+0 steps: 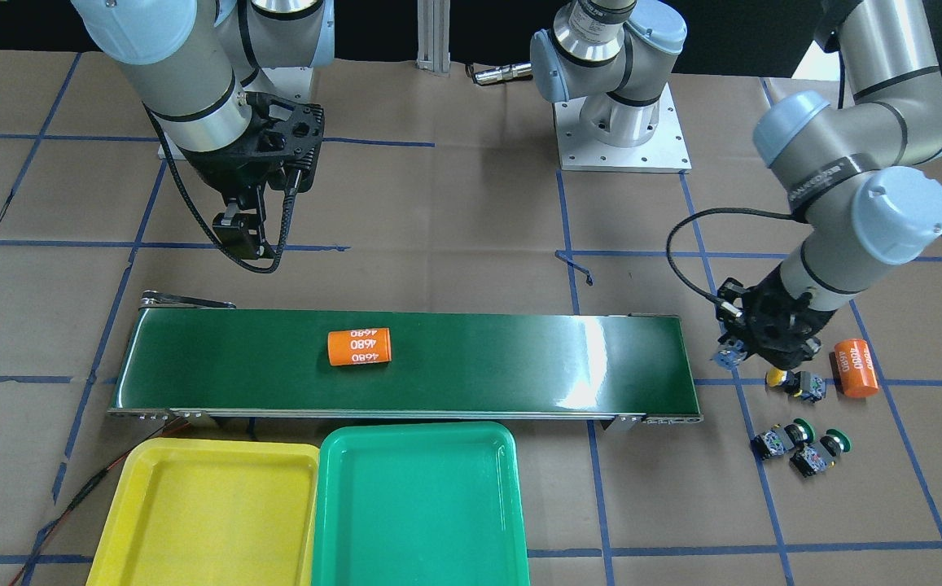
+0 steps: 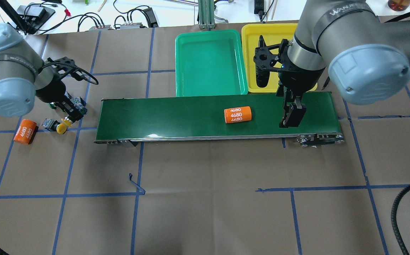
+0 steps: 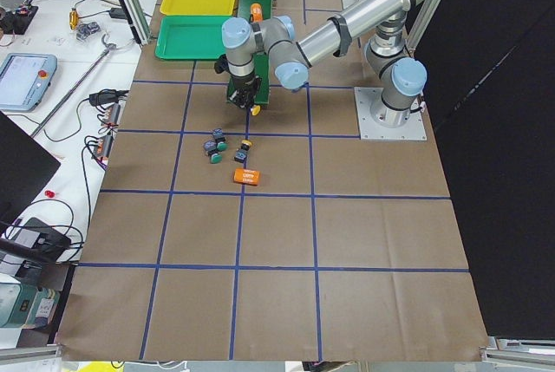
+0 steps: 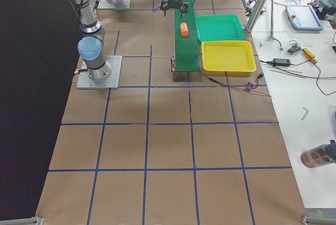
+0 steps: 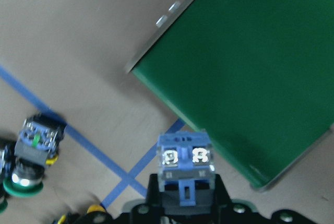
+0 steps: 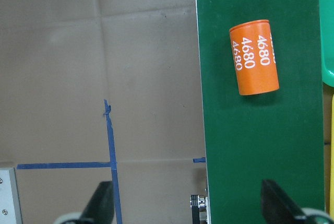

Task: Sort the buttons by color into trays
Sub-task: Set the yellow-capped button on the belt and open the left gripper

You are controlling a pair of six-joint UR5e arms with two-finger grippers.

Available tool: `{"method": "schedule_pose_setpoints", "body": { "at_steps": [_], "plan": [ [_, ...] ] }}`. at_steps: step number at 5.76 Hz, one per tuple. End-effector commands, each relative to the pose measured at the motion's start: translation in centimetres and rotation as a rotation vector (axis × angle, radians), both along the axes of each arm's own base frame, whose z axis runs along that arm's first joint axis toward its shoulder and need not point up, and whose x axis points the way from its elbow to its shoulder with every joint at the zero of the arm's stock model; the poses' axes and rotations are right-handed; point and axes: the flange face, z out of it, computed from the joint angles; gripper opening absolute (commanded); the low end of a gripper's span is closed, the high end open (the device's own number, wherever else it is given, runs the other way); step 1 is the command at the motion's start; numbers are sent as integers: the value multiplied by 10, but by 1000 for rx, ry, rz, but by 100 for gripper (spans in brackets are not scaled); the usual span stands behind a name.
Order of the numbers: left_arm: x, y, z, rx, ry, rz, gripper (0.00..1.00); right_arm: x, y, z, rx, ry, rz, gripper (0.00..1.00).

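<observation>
My left gripper (image 1: 743, 352) is shut on a button (image 5: 185, 165), blue-grey contact block up, held well above the table off the belt's end. Its cap looks yellow in the exterior left view (image 3: 254, 110). Another yellow button (image 1: 792, 381) lies beside it. Two green buttons (image 1: 782, 439) (image 1: 821, 452) lie a little nearer the front edge. My right gripper (image 2: 291, 115) is open and empty, hovering over the belt's other end. The yellow tray (image 1: 145, 488) and the green tray (image 1: 418, 505) stand side by side along the belt, both bare.
The long dark green belt (image 1: 479, 358) carries an orange "4680" cylinder (image 1: 359, 347). A second orange cylinder (image 1: 856, 368) lies on the table next to the buttons. Blue tape lines cross the brown paper table cover.
</observation>
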Motion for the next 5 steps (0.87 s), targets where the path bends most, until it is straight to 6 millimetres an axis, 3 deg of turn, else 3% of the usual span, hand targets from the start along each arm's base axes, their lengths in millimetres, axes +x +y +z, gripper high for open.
{"method": "schedule_pose_setpoints", "body": {
  "at_steps": [1, 2, 3, 4, 5],
  "plan": [
    [-83, -6, 4, -7, -3, -350, 0, 0, 0, 0, 0, -1, -2, 100],
    [-99, 0, -5, 8, 14, -590, 1, 0, 0, 0, 0, -1, -2, 100],
    [-107, 4, -17, 28, 17, -673, 1, 0, 0, -1, 3, -1, 0, 100],
    [-113, 8, -14, 20, 14, -698, 4, 0, 0, -1, 3, -1, 0, 100],
    [-114, 7, -25, 32, 20, -698, 41, 0, 0, -1, 3, -1, 0, 100]
  ]
}}
